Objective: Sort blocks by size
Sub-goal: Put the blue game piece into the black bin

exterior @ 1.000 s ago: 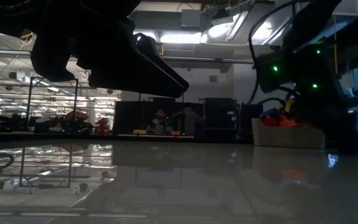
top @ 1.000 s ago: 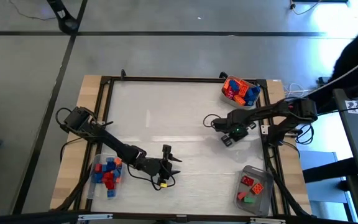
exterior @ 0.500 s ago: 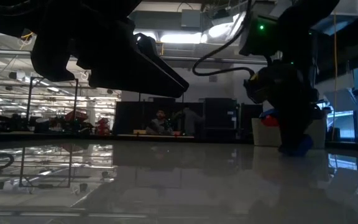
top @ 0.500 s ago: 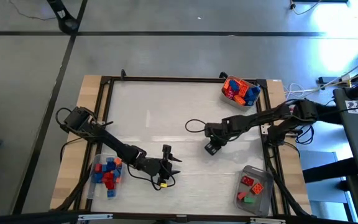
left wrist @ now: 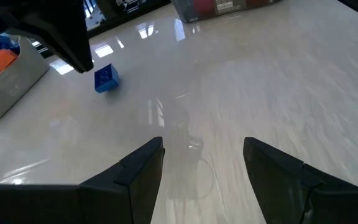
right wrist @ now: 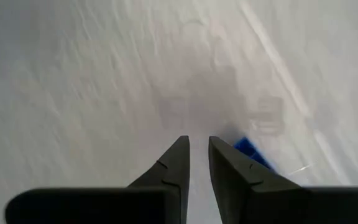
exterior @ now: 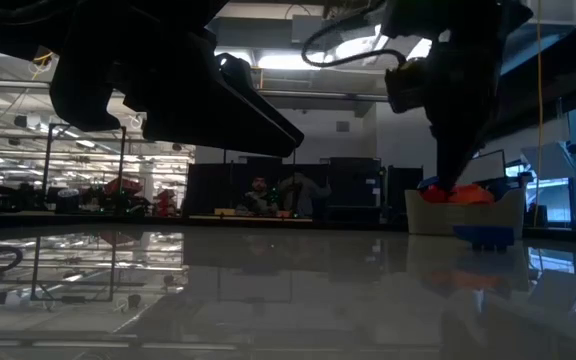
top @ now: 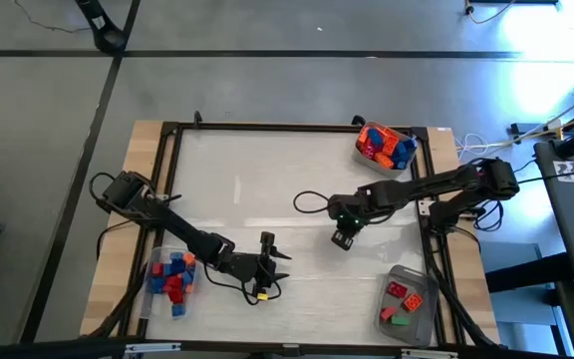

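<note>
Blue, a single brick (left wrist: 106, 78) lies alone on the white table (top: 267, 179), just beside the right gripper (right wrist: 197, 163), whose fingers are nearly closed with nothing between them. The left gripper (left wrist: 201, 163) hangs near the table's front edge, fingers spread apart and empty. More bricks fill three tubs: one at the far right corner (top: 387, 147), one at the front left (top: 170, 277), one at the front right (top: 405, 302).
</note>
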Available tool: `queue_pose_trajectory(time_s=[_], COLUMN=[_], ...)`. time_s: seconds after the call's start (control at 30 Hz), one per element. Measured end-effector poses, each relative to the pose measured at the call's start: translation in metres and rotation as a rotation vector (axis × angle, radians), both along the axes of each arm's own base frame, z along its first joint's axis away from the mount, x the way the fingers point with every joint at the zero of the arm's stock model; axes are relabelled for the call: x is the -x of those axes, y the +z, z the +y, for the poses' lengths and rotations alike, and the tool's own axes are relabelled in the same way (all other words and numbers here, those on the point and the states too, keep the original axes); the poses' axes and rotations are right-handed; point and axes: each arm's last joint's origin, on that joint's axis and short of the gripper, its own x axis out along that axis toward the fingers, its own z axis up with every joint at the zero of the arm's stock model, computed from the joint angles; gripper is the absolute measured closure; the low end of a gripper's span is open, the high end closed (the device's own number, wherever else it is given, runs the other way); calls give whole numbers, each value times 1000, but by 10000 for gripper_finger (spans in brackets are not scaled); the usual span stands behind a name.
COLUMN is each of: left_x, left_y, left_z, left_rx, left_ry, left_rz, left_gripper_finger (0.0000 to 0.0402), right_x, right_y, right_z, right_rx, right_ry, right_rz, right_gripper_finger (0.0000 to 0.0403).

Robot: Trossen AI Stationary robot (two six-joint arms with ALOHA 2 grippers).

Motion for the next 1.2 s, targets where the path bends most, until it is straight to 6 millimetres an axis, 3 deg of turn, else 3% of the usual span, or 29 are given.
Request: queue_pose_trajectory(time_s=[0.2, 0.33, 0.6, 0.73, 0.97, 1.2], left_x=[0, 0, 0, 0, 0, 0], left_y=[0, 0, 0, 0, 0, 0], left_z=[0, 0, 0, 0, 0, 0], left_rx=[2, 2, 2, 2, 0, 0], left_ry=[1, 1, 2, 1, 1, 2], left_rz=[0, 0, 1, 2, 5, 4], left_gripper_finger=[192, 192, 192, 192, 192, 192], right_x=[-3, 0, 10, 14, 19, 24], right_y=[0, -1, -4, -5, -5, -20], right_z=[-5, -5, -7, -2, 22, 24], right_rx=[163, 181, 255, 249, 328, 399], right_ry=[-2, -15, 136, 169, 355, 385], right_rz=[-37, -9, 104, 138, 145, 131], right_gripper_finger=[343, 327, 189, 147, 126, 126])
